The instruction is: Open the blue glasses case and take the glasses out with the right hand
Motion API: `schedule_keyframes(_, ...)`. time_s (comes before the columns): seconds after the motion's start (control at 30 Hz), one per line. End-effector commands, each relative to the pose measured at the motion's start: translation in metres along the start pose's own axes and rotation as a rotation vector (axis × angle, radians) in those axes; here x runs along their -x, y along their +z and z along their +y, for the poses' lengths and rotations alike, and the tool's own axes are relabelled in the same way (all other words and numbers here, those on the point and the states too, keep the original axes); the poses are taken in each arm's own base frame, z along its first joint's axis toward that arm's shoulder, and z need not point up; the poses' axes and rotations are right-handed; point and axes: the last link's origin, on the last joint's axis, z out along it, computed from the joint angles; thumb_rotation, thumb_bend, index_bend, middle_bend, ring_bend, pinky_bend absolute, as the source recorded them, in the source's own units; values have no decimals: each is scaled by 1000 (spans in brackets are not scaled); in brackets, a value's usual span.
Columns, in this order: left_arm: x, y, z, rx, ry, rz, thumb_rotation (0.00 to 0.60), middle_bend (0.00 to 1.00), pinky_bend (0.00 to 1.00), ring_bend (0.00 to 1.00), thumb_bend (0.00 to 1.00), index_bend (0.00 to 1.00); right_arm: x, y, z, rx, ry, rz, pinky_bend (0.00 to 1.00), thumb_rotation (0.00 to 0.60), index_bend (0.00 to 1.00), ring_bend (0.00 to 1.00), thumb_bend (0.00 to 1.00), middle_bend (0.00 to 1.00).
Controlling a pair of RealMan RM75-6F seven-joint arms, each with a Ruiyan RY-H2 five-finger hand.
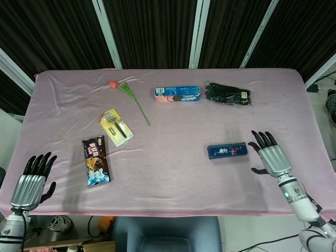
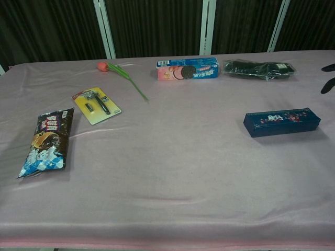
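Head view: my right hand (image 1: 270, 156) hovers just beside the right end of the blue glasses case (image 1: 227, 151), fingers spread, holding nothing, placed for a reach at that end. The case lies shut and flat on the pink table (image 1: 173, 173), toward its right edge. My left hand (image 1: 32, 181) sits at the near left corner, fingers apart, out of the way.

Chest view: only dark fingertips (image 2: 328, 84) show at the frame's right edge, beyond the case (image 2: 281, 122); their spread I cannot tell here.
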Motion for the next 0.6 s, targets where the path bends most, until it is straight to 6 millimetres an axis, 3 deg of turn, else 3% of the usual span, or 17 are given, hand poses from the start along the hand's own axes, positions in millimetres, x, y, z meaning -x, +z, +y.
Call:
schedule_keyframes(0.03,-1,1,-1,-11,-2,-1,600,0,0,0,394,0,9,25,-9,-27,43,-29,0,600,400,0,263,0)
schedule_keyframes(0.6,0,2,0,-4,4,-9,600,0,0,0,395,0,15,56,-11,-54,58,-62,0,600,518,0,272,0)
